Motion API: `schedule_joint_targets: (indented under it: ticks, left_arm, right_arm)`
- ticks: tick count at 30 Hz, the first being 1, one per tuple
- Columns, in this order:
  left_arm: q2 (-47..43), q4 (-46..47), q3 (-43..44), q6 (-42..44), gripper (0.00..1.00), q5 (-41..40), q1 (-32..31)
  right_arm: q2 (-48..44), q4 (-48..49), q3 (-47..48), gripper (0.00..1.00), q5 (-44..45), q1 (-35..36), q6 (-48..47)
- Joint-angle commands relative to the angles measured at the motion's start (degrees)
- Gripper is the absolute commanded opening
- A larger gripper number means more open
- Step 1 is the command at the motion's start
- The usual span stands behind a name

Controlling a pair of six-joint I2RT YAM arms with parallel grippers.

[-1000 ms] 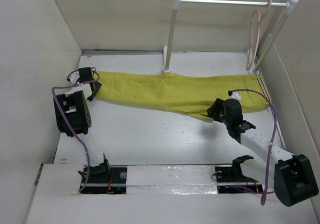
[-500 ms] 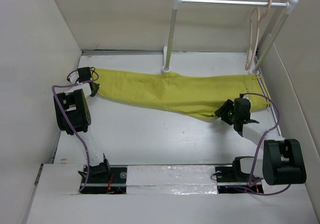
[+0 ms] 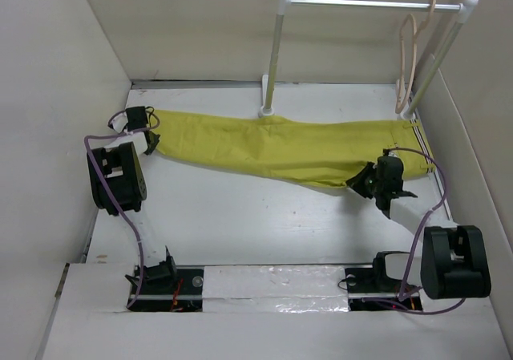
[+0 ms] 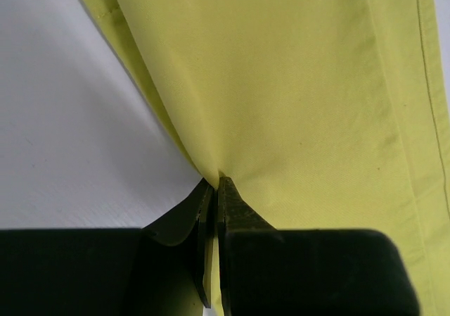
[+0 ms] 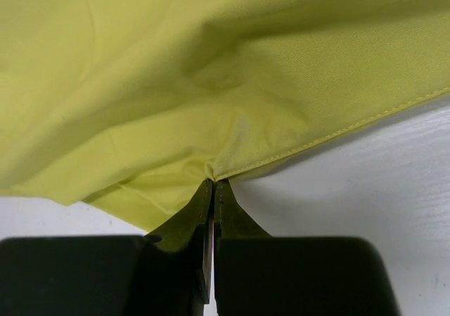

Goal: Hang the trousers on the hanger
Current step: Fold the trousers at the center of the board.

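Observation:
The mustard-yellow trousers [image 3: 272, 147] lie flat across the far half of the table, with the striped waistband at the right end. My left gripper [image 3: 151, 141] is at their left end and is shut on a pinch of the yellow cloth [image 4: 295, 84], which shows between its jaws [image 4: 214, 182]. My right gripper [image 3: 357, 185] is at the near hem close to the waistband, shut on the seamed edge of the cloth [image 5: 140, 84] at its fingertips [image 5: 213, 184]. The pale wooden hanger [image 3: 409, 63] hangs by its hook from the right end of the rail.
A white rail rack [image 3: 276, 55] stands at the back, its left post foot just behind the trousers and its right post by the right wall. Enclosure walls close in the table on the left, back and right. Both arm bases sit at the near edge.
The left gripper closed on the trouser end, then the right one closed on the near hem. The right gripper shifted slightly to the right. The left end of the trousers stayed nearly in place.

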Motion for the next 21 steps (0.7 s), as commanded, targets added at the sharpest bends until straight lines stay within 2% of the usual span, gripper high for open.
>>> schedule_joint_targets:
  ticks: [1,6,9,14,16,17,18,19,20,21]
  left_arm:
    - [-1.79,-4.52,0.52,2.68,0.0,-9.03,0.03]
    - [-6.54,-8.82,-2.47,5.06,0.0,-20.22,0.03]
    - [-8.82,-11.28,-4.22,6.02,0.0,-26.19,0.03]
    - [-11.81,-15.24,-7.22,5.41,0.0,-30.95,0.03]
    - [-13.74,-17.79,-8.01,3.23,0.0,-30.53,0.03]
    - [-15.84,-18.06,-8.53,2.78,0.0,-29.82,0.03]
    - [-16.9,-17.28,-9.15,2.51,0.06,-28.86,0.03]
    - [-18.13,-16.83,-10.2,2.51,0.22,-27.28,0.03]
    - [-20.23,-16.57,-10.47,2.51,0.47,-26.48,0.03]
    - [-21.38,-15.87,-10.47,2.77,0.55,-25.52,0.03]
  right_arm:
    - [-5.57,-2.74,-0.55,0.0,-1.29,-0.14,-1.36]
    - [-25.07,-13.56,-6.35,0.0,-0.84,-0.67,-2.15]
    - [-34.21,-24.44,-5.76,0.0,-2.51,-0.14,-2.76]
    - [-38.27,-29.31,-7.41,0.0,-8.92,1.88,-3.03]
    - [-40.99,-31.24,-8.12,0.03,-10.08,3.19,-3.03]
    - [-41.45,-31.33,-8.47,0.1,-9.82,3.2,-3.03]
    - [-41.8,-30.81,-8.73,0.18,-9.9,3.2,-3.2]
    - [-41.72,-29.24,-8.74,0.33,-10.51,3.2,-3.64]
    - [-41.45,-28.53,-8.3,0.58,-11.13,3.72,-3.56]
    - [-41.28,-28.52,-7.51,0.68,-10.52,3.73,-3.56]
